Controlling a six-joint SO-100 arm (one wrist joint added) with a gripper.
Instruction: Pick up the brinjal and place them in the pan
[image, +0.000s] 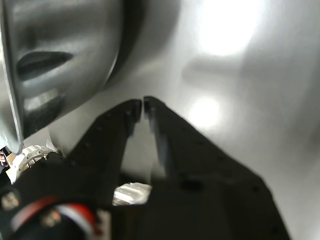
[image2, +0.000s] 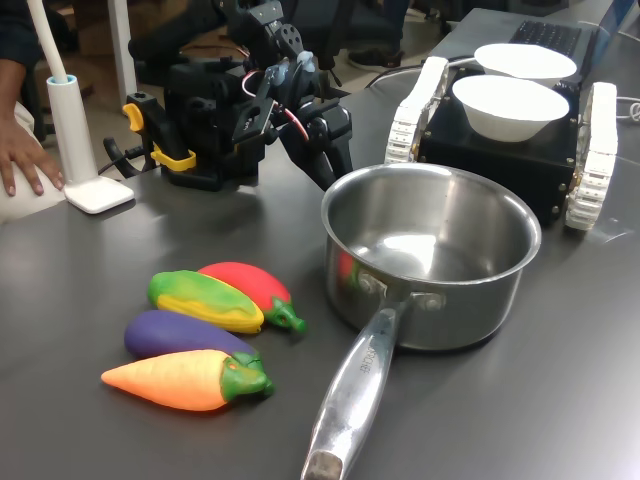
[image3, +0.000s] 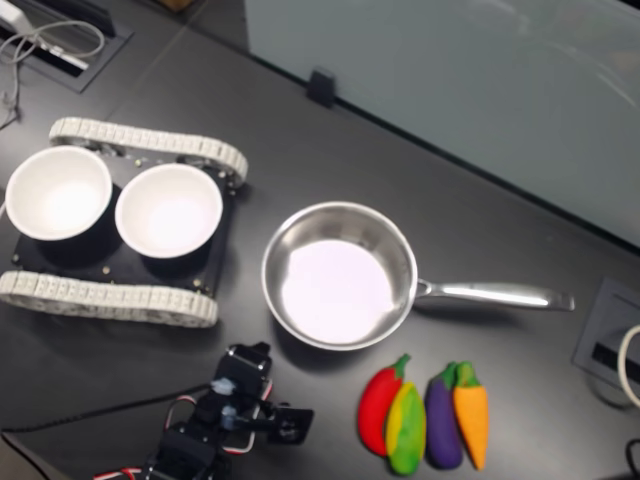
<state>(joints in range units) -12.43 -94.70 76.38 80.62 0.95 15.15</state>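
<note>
Waiting beside the pan, nothing yet picked up.

In the wrist view the gripper (image: 143, 102) had its tips pressed together on nothing, just beside the pan (image: 60, 65). In the first exterior view the brinjal (image2: 180, 334) lay on the table (image2: 560, 360) near the pan's handle (image2: 355, 395), touching the carrot (image2: 185, 380), and the pan held no vegetable. In the second exterior view the brinjal (image3: 442, 410) lay below the pan's handle; by my judgement the whole task remained.
</note>
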